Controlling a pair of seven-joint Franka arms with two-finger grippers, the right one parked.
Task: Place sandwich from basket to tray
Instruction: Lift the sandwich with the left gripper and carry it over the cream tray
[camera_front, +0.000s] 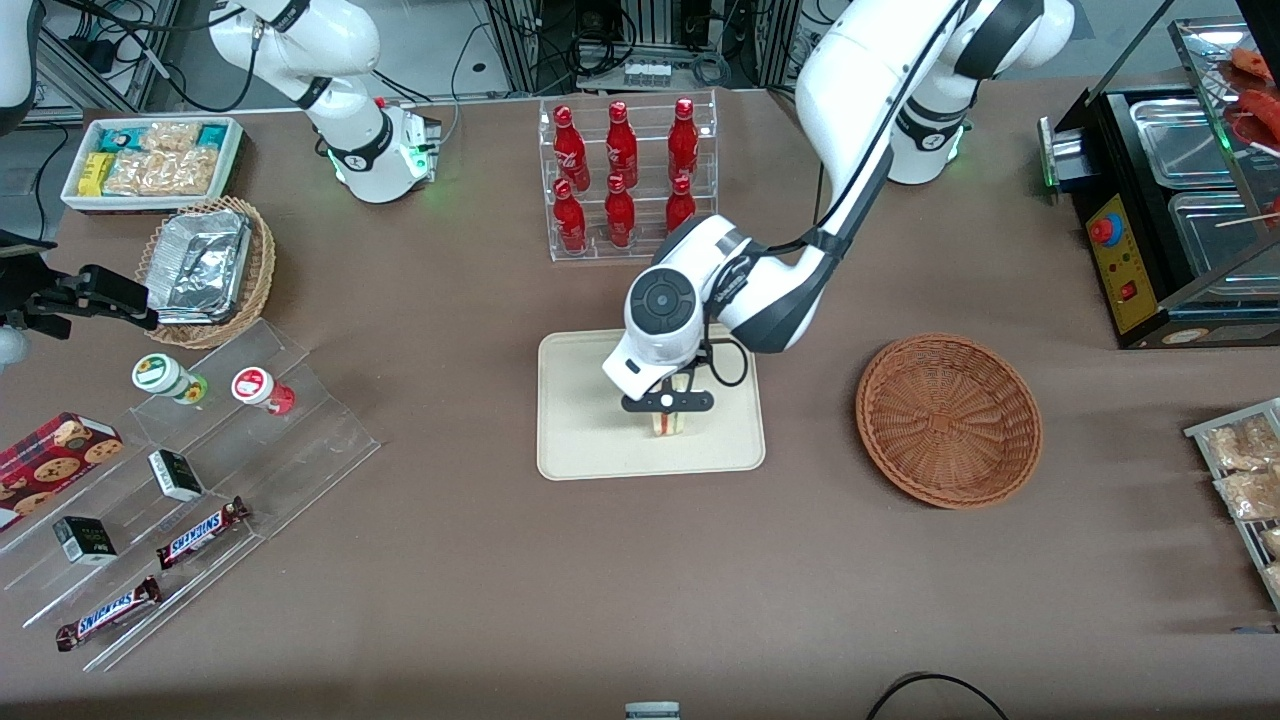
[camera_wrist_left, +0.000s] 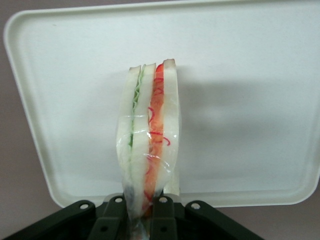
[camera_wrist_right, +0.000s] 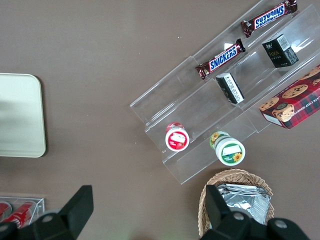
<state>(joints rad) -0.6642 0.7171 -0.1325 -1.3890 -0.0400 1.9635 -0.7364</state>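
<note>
The gripper (camera_front: 667, 412) clamps the sandwich (camera_front: 667, 423) over the tray (camera_front: 580, 440). The tray is bare around the sandwich; the bottle rack (camera_front: 628, 180) stands farther from the camera, well apart.

- "SNICKERS" reads clearly on the upper chocolate bar (camera_front: 201, 533) lying on the clear acrylic step rack (camera_front: 190, 500), toward the parked arm's end of the table.
- "SNICKERS" again on the lower bar (camera_front: 108, 613), nearer the front camera on that rack.
- Most other print is too small to make out.
</note>
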